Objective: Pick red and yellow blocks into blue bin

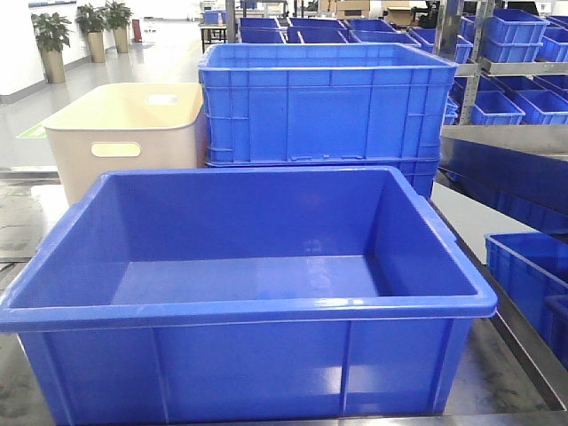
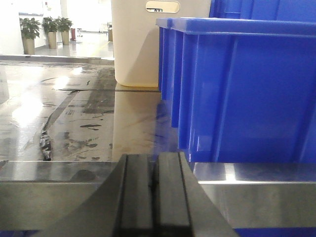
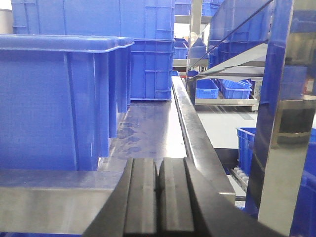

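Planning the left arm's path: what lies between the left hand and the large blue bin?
In the left wrist view, only bare, scuffed metal tabletop separates the shut left hand from the wide blue plastic bin.

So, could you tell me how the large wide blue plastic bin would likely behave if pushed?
The large wide blue plastic bin looks empty, so probably light. Its broad base suggests sliding, not tipping, and the glossy metal tabletop may offer little grip.

Left claw (image 2: 154, 197) and right claw (image 3: 158, 200) both sit level, fingers pressed together, holding nothing.
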Tool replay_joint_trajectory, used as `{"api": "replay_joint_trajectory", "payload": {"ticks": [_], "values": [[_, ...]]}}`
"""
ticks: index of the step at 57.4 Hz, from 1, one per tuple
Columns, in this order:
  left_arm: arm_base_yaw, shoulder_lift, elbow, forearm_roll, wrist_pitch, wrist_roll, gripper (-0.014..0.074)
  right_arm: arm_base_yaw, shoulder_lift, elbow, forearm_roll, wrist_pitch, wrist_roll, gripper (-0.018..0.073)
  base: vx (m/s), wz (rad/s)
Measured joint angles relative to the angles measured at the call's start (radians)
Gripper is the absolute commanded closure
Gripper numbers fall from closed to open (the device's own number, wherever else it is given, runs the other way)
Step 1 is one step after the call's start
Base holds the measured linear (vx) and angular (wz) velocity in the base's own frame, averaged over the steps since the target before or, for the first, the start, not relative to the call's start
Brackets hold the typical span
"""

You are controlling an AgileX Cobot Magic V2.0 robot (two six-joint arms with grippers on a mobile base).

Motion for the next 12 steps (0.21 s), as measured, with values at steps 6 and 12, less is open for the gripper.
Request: {"api": "replay_joint_trajectory", "payload": {"ticks": [6, 12], "values": [[0.000, 0.000, 0.000, 0.000, 0.000, 0.000, 0.0597, 0.000, 0.000, 0.000, 0.000, 0.000, 0.000, 0.0569, 0.00, 0.00], [0.000, 0.000, 0.000, 0.000, 0.000, 0.000, 0.0597, 0.000, 0.000, 0.000, 0.000, 0.000, 0.000, 0.0569, 0.00, 0.00]]}}
